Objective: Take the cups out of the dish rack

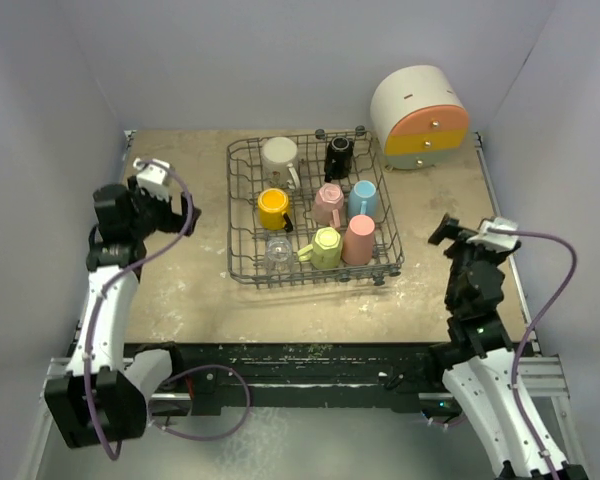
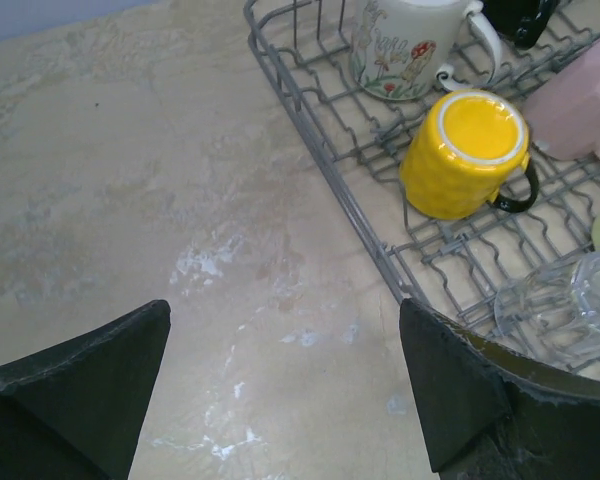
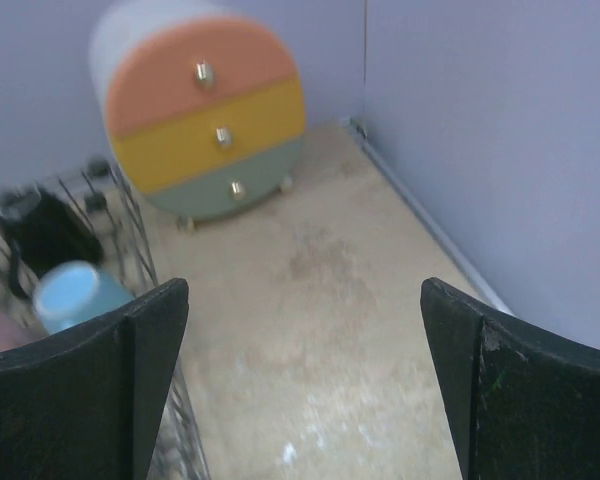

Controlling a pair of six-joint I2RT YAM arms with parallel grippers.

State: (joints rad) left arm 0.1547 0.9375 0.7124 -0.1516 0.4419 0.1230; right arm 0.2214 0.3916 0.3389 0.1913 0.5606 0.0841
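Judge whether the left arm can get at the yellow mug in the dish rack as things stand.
Probably yes. The left pincer hangs open beside the dish rack, and the yellow mug sits near that side with nothing above it; only the rack wall must be cleared.

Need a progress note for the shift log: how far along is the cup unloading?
Done: nothing; no cup stands outside the dish rack. In hand: nothing; left gripper and right gripper are open and empty, beside the rack. Left: all eight, the floral mug, black mug, yellow mug, pink cup, blue cup, salmon tumbler, yellow-green mug, clear glass.
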